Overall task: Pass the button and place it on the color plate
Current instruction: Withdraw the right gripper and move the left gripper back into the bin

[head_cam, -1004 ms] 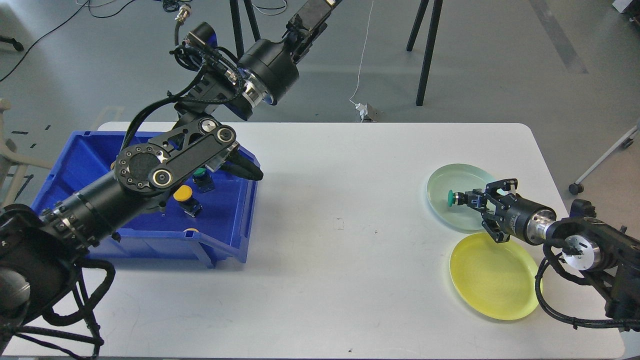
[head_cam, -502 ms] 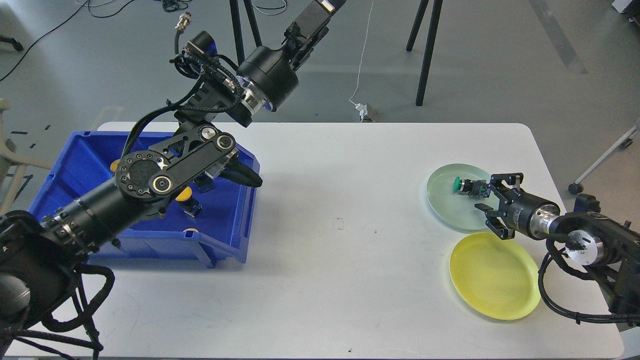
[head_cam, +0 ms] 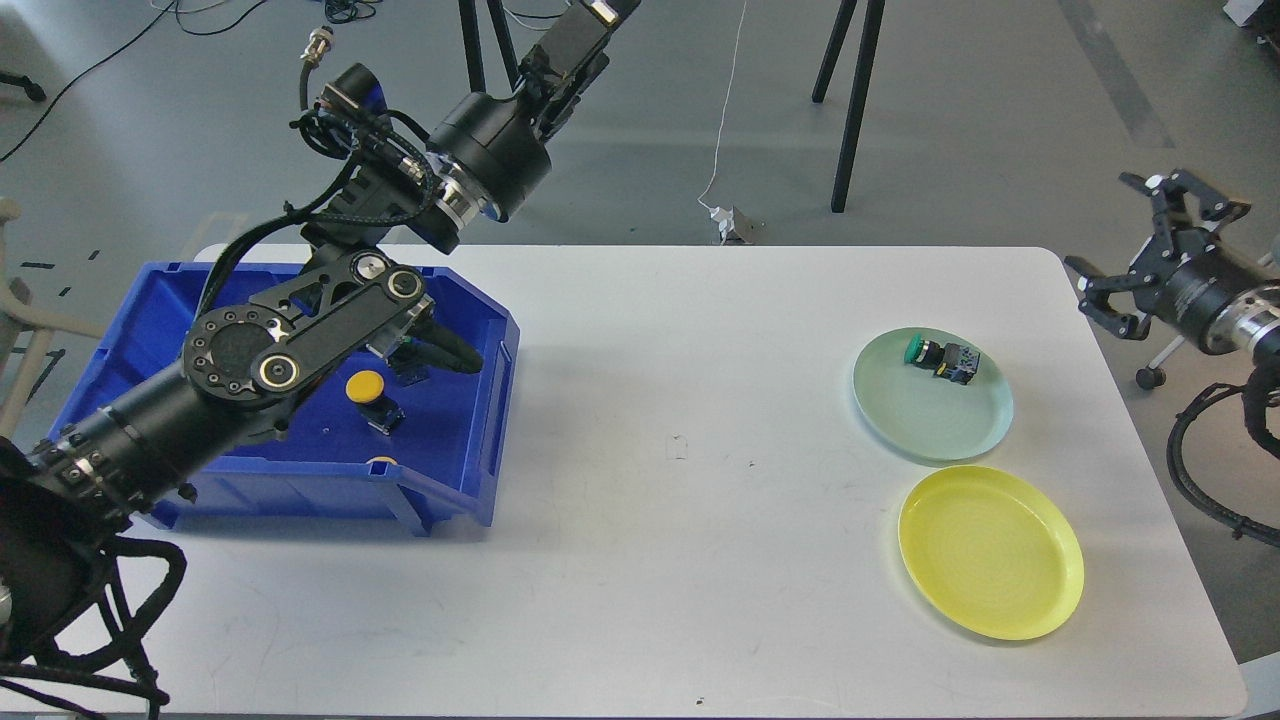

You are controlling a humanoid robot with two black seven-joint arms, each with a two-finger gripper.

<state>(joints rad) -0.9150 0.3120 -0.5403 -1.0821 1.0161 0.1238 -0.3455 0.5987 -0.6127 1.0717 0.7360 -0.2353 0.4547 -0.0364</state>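
A green-capped button (head_cam: 940, 358) lies on its side at the far edge of the pale green plate (head_cam: 925, 425). The yellow plate (head_cam: 990, 552) in front of it is bare. My right gripper (head_cam: 1112, 235) is open and empty, held off the table's right edge, well apart from both plates. My left gripper (head_cam: 450, 352) is high beyond the table's far edge, right of the blue bin (head_cam: 455, 480), seen dark at the end of my arm. A yellow-capped button (head_cam: 368, 388) stands in the bin well in front and to the left of it. Another yellow cap (head_cam: 380, 462) peeks over the bin's front wall.
The white table (head_cam: 680, 520) spans the view, with the bin at its left and the plates at its right. Black stand legs (head_cam: 850, 110) and cables are on the floor beyond the far edge.
My right gripper let go of the green button on the pale green plate and drew back up and right, off the table. My left arm shifted left over the bin.
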